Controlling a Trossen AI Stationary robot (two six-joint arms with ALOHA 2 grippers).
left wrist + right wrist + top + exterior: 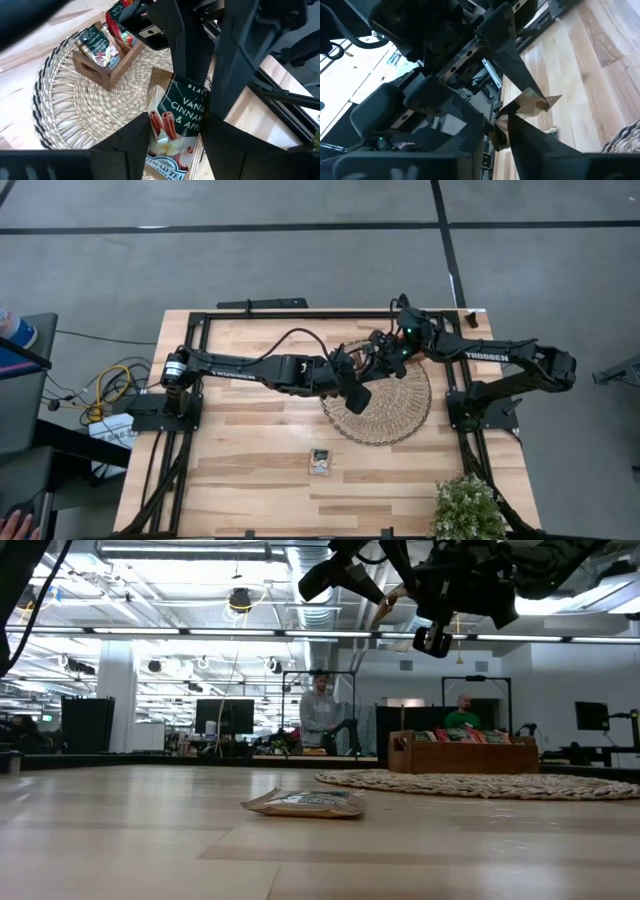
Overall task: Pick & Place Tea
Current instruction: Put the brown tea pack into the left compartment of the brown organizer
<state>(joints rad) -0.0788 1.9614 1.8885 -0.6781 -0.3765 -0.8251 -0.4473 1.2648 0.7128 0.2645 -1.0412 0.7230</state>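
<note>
Tea sachet held above the wicker mat, pinched between left gripper fingers. Right gripper fingers nip its edge. Another sachet lies on the table. Wooden tray partly hidden.

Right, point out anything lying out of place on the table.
One flat square tea sachet lies loose on the bare wooden table, some way in from its front edge, apart from the round woven wicker mat and the compartmented wooden tray holding the other sachets. Both grippers are up over the mat.
</note>
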